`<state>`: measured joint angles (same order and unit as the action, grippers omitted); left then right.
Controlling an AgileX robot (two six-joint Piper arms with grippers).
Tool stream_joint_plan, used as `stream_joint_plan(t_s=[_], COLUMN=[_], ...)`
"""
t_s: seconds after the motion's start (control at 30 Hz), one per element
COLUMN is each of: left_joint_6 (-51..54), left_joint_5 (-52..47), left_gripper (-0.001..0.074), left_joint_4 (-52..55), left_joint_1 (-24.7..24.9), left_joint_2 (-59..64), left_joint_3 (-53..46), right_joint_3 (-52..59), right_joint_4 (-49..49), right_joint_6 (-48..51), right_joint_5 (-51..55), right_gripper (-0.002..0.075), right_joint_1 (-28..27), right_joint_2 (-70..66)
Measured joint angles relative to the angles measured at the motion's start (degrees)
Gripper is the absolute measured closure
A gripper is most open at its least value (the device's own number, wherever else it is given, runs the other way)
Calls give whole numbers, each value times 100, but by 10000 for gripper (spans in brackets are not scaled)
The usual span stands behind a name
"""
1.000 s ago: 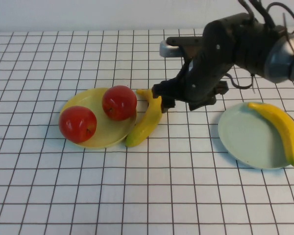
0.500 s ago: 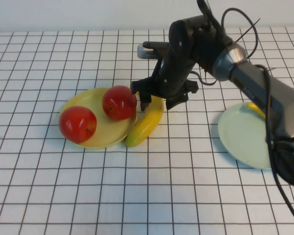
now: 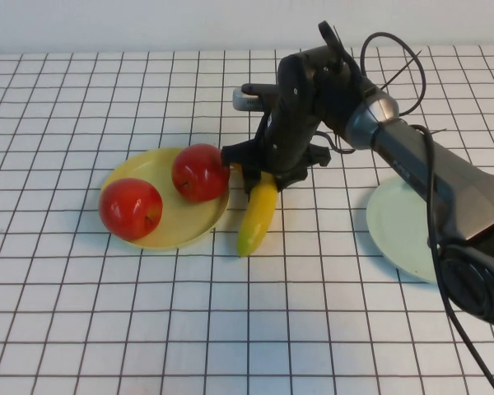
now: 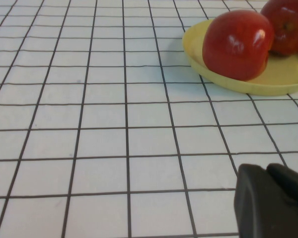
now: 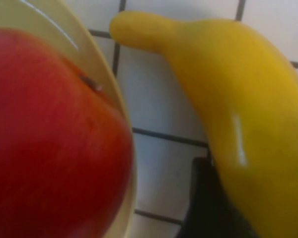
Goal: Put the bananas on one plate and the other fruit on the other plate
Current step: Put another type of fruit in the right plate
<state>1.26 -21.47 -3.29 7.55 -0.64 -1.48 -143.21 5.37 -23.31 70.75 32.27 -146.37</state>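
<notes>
Gridded tabletop: right gripper (image 3: 259, 171) pinches banana (image 3: 257, 216); left gripper (image 4: 270, 203) low.

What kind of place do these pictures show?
Probably a robot test bench: a table covered in a black grid, plastic-looking fruit on a yellow plate, the right gripper at a banana, the left gripper low over the table.

A robotics lab test bench: a white tabletop (image 3: 148, 329) ruled in a black grid, backed by a plain white wall (image 3: 148, 25), with plastic-looking fruit (image 3: 130, 207) as props.
</notes>
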Motion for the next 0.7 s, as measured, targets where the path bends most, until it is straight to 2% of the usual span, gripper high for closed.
stream_joint_plan(t_s=[0.43,0.6,0.7], left_joint_6=[0,0,0], left_joint_5=[0,0,0], left_gripper=[734,734,734], left_joint_4=[0,0,0], left_joint_1=[0,0,0], left_joint_2=[0,0,0], left_joint_3=[0,0,0], right_joint_3=[86,1337,2464], right_joint_4=[68,-14,-537], right_joint_6=[855,994,1022], right_joint_5=[44,44,44], right_gripper=[389,389,389], right_joint_1=[-271,-532,-609], right_joint_2=[1546,2129,2488])
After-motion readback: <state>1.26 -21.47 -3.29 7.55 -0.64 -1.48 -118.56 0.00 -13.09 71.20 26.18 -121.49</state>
